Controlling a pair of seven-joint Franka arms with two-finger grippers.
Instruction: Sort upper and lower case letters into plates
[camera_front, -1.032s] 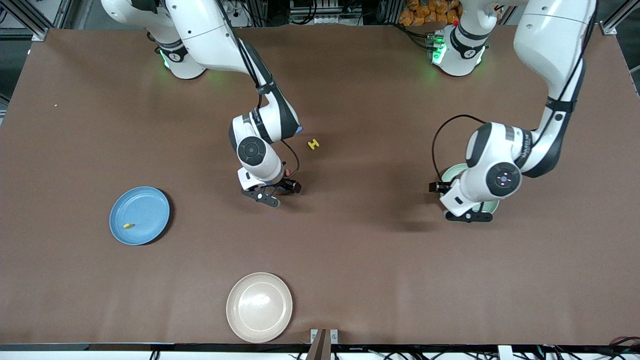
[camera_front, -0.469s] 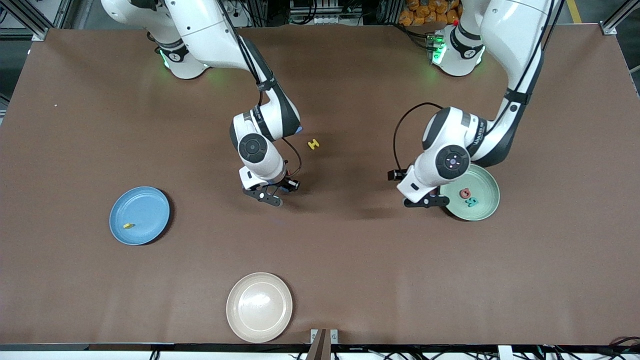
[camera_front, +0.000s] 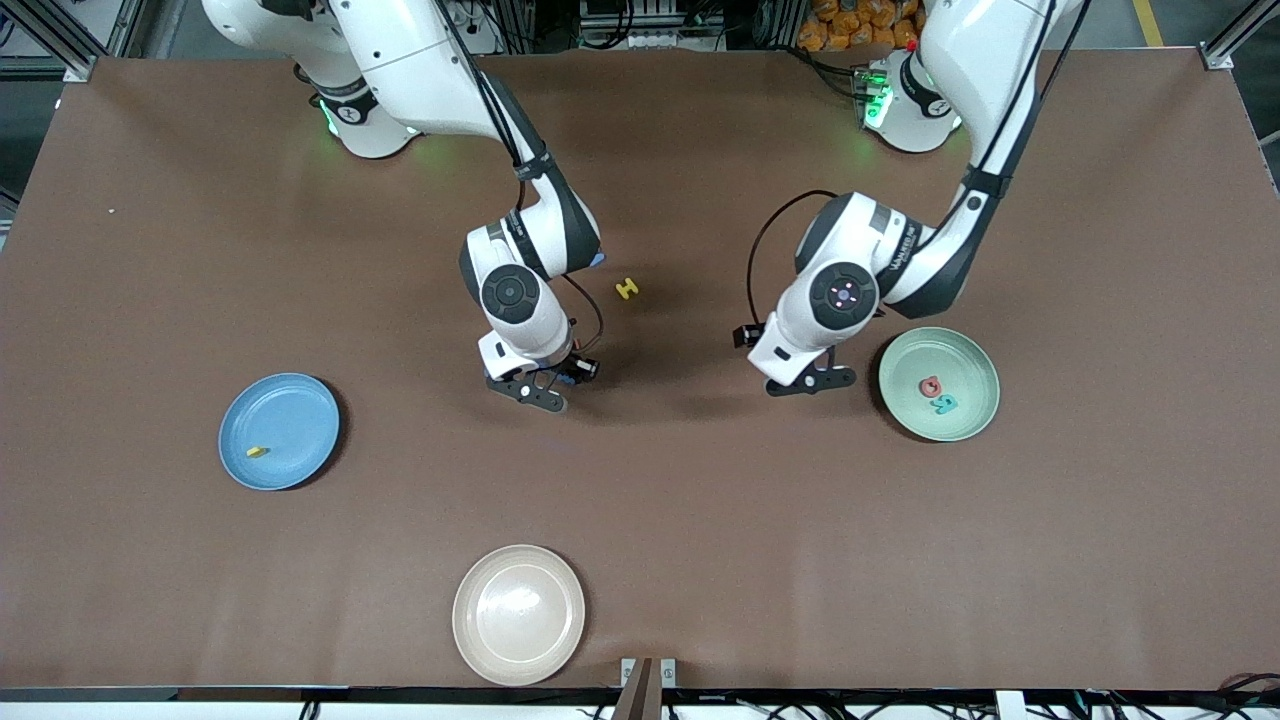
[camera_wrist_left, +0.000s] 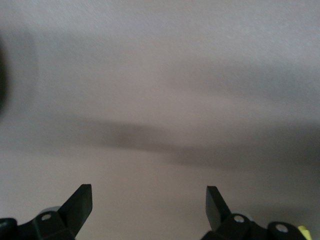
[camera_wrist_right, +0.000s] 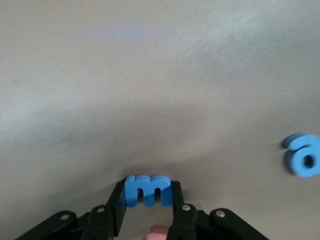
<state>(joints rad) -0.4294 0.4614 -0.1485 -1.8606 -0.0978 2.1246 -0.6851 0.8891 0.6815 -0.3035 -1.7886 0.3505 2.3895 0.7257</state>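
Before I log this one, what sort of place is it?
Probably a robotics lab workcell: two arms bolted along one edge of a brown-covered table, aluminium framing at the corners, and only test props out, such as the blue plate and foam yellow letter H.

I see a beige plate (camera_front: 518, 614) sitting on the brown table (camera_front: 150, 560), close to the edge nearest the front camera. Two small metal brackets (camera_front: 648, 672) sit at that edge beside it.
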